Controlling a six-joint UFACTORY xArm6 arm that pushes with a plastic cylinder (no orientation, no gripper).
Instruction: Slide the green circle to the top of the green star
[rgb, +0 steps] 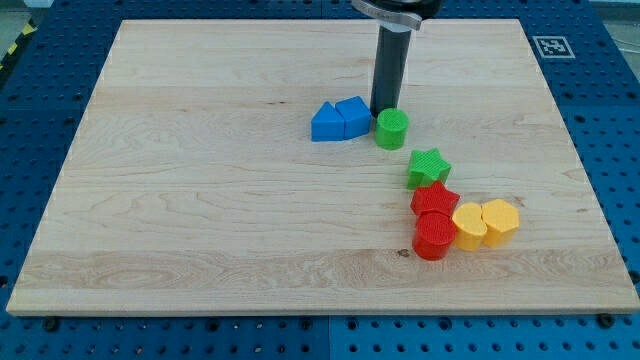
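Observation:
The green circle (391, 129) lies on the wooden board just right of two blue blocks. The green star (428, 167) lies below and to the right of it, a small gap apart. My tip (383, 111) stands right behind the green circle, at its upper left edge, touching or nearly touching it, and next to the right blue block (352, 117).
A blue triangle-like block (325, 123) sits left of the other blue block. Below the star are a red star-like block (435, 200), a red circle (434, 236) and two yellow blocks (469, 227) (500, 219). The board's right edge (578, 150) is some way off.

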